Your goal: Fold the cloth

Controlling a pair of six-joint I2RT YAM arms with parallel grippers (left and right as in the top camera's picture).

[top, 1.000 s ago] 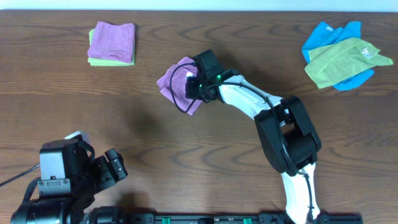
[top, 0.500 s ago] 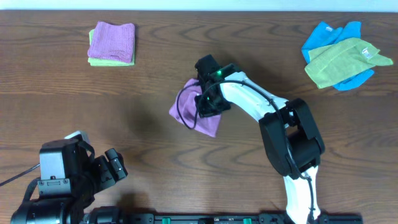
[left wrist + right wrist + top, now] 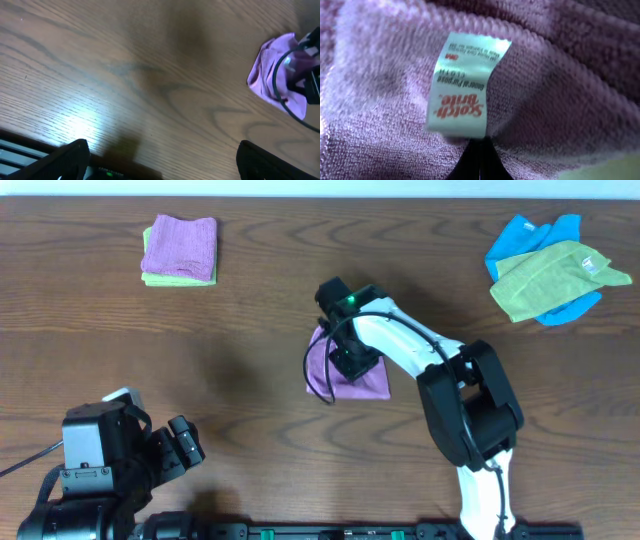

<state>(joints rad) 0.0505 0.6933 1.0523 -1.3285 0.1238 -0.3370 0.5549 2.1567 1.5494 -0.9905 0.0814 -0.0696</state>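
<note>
The violet-purple cloth (image 3: pixel 368 380) lies bunched at the middle of the table, partly under my right arm. My right gripper (image 3: pixel 347 358) sits on it and is shut on its fabric. The right wrist view is filled with the cloth (image 3: pixel 560 90) and its white tag (image 3: pixel 465 85), with my shut fingertips (image 3: pixel 479 159) pinching the fabric just below the tag. The left wrist view shows the cloth (image 3: pixel 272 80) far off at the upper right. My left gripper (image 3: pixel 180 448) is open and empty at the near left; its fingers (image 3: pixel 160 162) are spread wide.
A folded pinker purple cloth on a lime-green one (image 3: pixel 180 248) lies at the far left. A pile of blue and green cloths (image 3: pixel 550 270) lies at the far right. The table's near edge (image 3: pixel 30 147) shows in the left wrist view.
My right gripper has dragged the cloth toward the right and nearer the front of the table. The left arm has not moved.
</note>
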